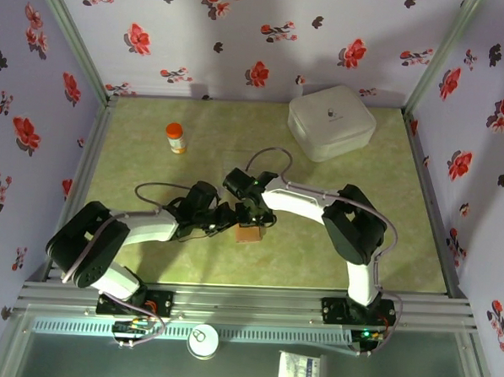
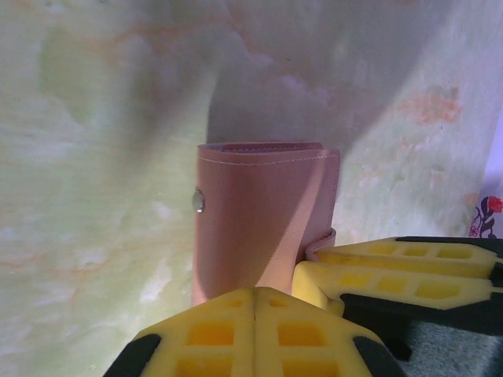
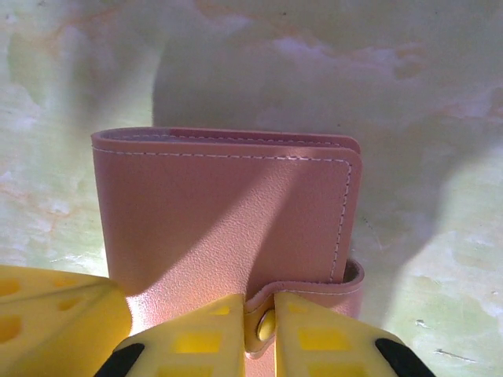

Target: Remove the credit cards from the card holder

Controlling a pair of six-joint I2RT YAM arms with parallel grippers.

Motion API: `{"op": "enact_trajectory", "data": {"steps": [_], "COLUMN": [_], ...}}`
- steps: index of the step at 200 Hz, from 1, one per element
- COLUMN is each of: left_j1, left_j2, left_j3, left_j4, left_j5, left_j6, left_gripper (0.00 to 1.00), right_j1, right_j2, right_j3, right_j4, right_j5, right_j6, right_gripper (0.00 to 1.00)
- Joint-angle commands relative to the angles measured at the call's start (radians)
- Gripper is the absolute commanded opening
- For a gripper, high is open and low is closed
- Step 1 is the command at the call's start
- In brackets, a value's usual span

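Right wrist | right tool (image 3: 261, 316) seemingly pinching card holder (image 3: 228, 212) | left tool (image 2: 253, 302) closed

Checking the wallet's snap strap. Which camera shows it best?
Right wrist: the card holder is close up, its strap and snap in the right claw. Left wrist shows the strap's end side-on; top external shows the holder as a small brown patch.

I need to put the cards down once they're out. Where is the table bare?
Bare: the far strip between the orange bottle and the white box, and the right side, in front of that box. Crowded: the middle, where the left gripper and right gripper meet at the wallet.
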Motion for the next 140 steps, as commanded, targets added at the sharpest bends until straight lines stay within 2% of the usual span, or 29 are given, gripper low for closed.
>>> {"op": "enact_trajectory", "data": {"steps": [1, 54, 92, 140], "left_j1": [-0.019, -0.025, -0.024, -0.024], "left_j2": [0.025, 0.076, 0.085, 0.062], "left_j3": [0.033, 0.034, 0.029, 0.034], "left_j4": [0.043, 0.007, -0.034, -0.053], "left_j5": [0.011, 0.008, 0.000, -0.014], "left_j6": [-0.023, -0.019, -0.002, 0.004], "left_gripper": [0.00, 0.00, 0.00, 0.00], "right_j1": [-0.009, -0.018, -0.027, -0.061], "right_j2": [0.001, -0.047, -0.113, -0.176], "right_j3": [-0.056, -0.076, -0.091, -0.148], "right_j4": [0.027, 0.031, -0.021, -0.020], "right_j5": [-0.038, -0.030, 0.045, 0.076], "right_j6": [0.018, 0.019, 0.014, 0.022], "right_gripper": [0.12, 0.08, 0.12, 0.22]}}
